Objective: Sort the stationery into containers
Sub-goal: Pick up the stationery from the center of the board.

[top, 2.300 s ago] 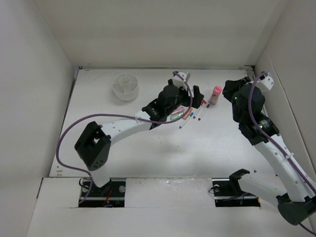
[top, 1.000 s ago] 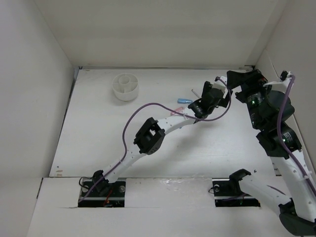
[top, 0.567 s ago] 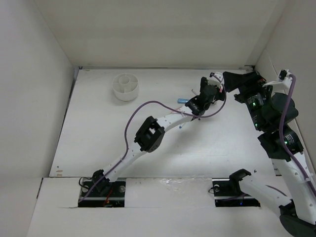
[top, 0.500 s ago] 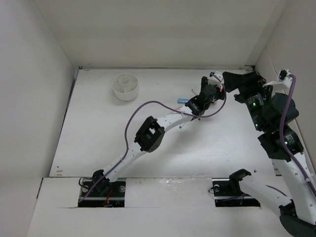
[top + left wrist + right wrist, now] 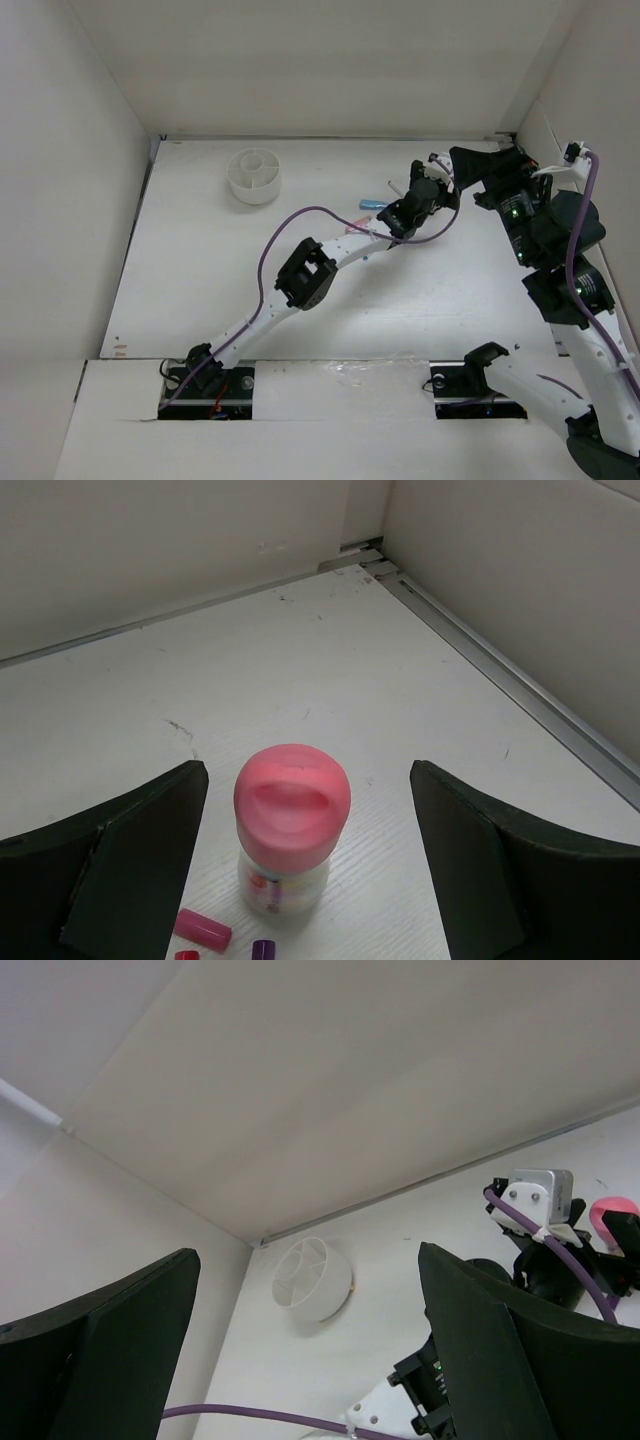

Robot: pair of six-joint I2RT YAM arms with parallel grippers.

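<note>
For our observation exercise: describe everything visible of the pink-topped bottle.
The pink-topped bottle stands upright on the white table. Its rounded pink cap has a shallow dent on top; the stubby body looks translucent, with small coloured print. It sits between the open fingers of the left gripper, touching neither. A pink capsule and purple cap lie beside its base.

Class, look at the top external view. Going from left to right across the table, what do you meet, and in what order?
Bowl → blue piece → left claw → right claw
</note>
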